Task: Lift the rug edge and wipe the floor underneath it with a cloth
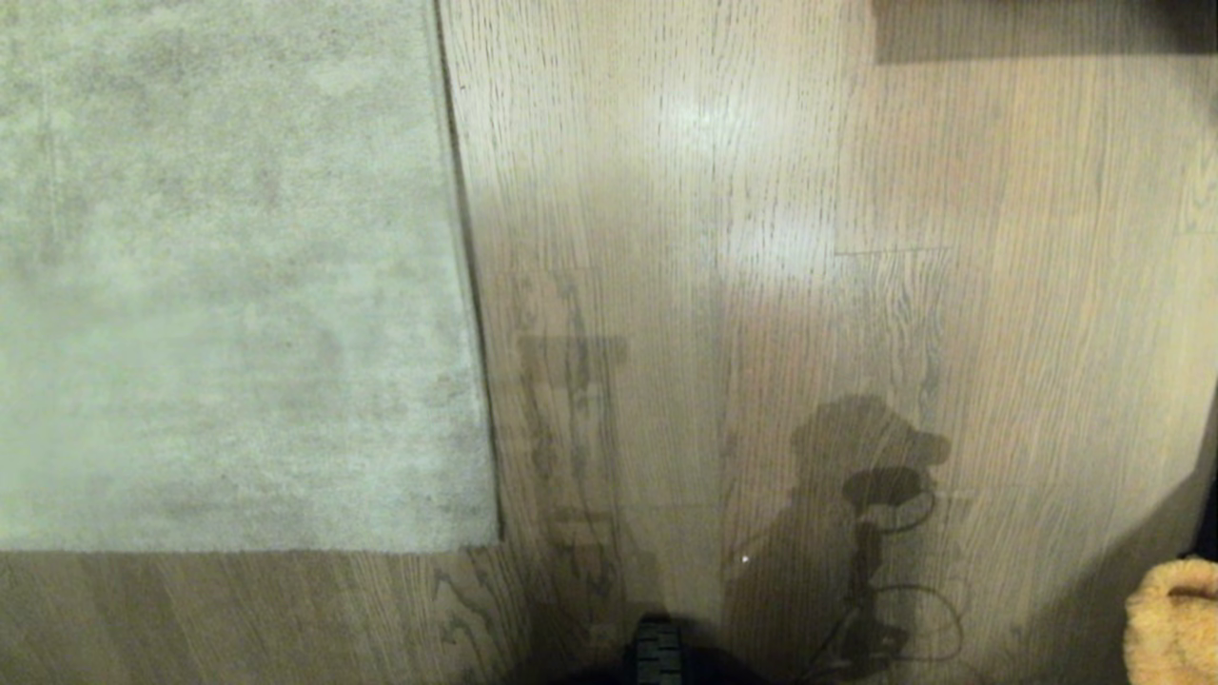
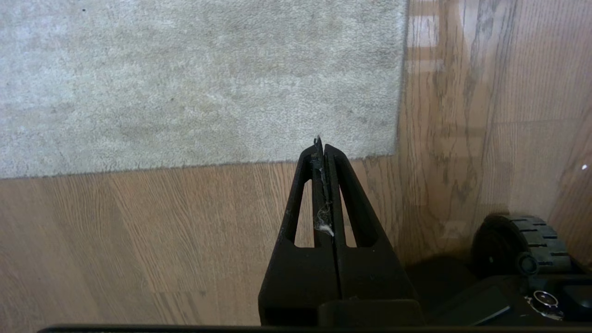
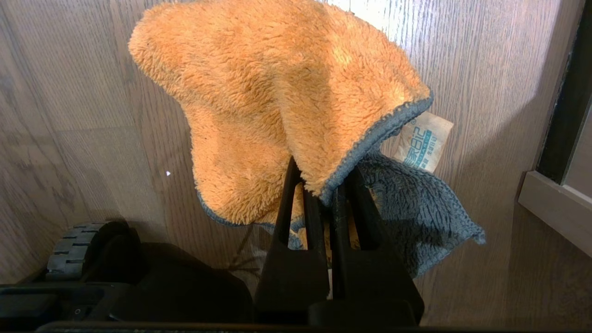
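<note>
The mottled grey-beige rug [image 1: 219, 276] lies flat at the left, its rug edge [image 1: 473, 285] running away from me down to a near corner. Grey-brown plank floor [image 1: 761, 285] fills everything else. My left gripper [image 2: 322, 144] hangs shut and empty above the floor just before the rug's corner [image 2: 397, 151], with a wisp of lint between its fingers. My right gripper [image 3: 322, 185] is shut on the fluffy orange cloth [image 3: 277, 92], which drapes over the fingertips, showing a blue-grey underside [image 3: 416, 208] and a small tag [image 3: 423, 141]. The cloth [image 1: 1175, 618] also peeks in at the head view's lower right.
My base's black wheel [image 1: 658, 652] sits at the lower middle, also seen as wheel [image 2: 518, 245] and wheel [image 3: 74, 249]. A pale ledge and a dark upright [image 3: 555, 203] stand beside the right arm. A dark shape [image 1: 1037, 29] lies at the far right.
</note>
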Controlling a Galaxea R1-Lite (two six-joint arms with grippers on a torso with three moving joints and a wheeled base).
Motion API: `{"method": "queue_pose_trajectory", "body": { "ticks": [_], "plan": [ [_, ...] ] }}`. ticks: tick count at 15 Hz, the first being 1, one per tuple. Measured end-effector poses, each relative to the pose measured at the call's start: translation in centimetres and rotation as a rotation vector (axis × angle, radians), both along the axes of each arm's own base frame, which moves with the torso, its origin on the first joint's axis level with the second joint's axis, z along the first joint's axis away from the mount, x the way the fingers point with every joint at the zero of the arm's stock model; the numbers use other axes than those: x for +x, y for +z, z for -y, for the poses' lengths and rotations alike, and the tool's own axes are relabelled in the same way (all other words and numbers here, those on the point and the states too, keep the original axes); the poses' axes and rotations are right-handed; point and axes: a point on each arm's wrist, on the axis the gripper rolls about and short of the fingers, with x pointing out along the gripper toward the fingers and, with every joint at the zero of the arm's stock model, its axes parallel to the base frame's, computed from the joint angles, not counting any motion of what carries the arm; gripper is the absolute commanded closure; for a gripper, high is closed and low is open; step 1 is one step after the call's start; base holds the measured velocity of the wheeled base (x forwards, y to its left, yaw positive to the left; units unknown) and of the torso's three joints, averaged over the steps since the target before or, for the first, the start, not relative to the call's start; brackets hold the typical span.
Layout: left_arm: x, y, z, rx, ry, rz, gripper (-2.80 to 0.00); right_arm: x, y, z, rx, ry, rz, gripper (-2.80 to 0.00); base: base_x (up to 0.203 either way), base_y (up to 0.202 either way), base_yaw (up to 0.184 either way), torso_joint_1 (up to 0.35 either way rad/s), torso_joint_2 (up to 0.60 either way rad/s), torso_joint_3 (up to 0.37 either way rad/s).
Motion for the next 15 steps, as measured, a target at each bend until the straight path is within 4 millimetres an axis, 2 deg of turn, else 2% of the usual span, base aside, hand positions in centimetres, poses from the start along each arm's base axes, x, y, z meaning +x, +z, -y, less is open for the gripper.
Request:
{"method": "queue_pose_trajectory", "body": {
  "ticks": [15],
  "plan": [
    [0.00,-0.01,0.01,0.005,-0.002,0.000,0.00,0.01,0.01,0.00,0.000,0.000,-0.001,0.00,0.000,0.000,0.000,0.000,0.00,0.000]
  ]
}}
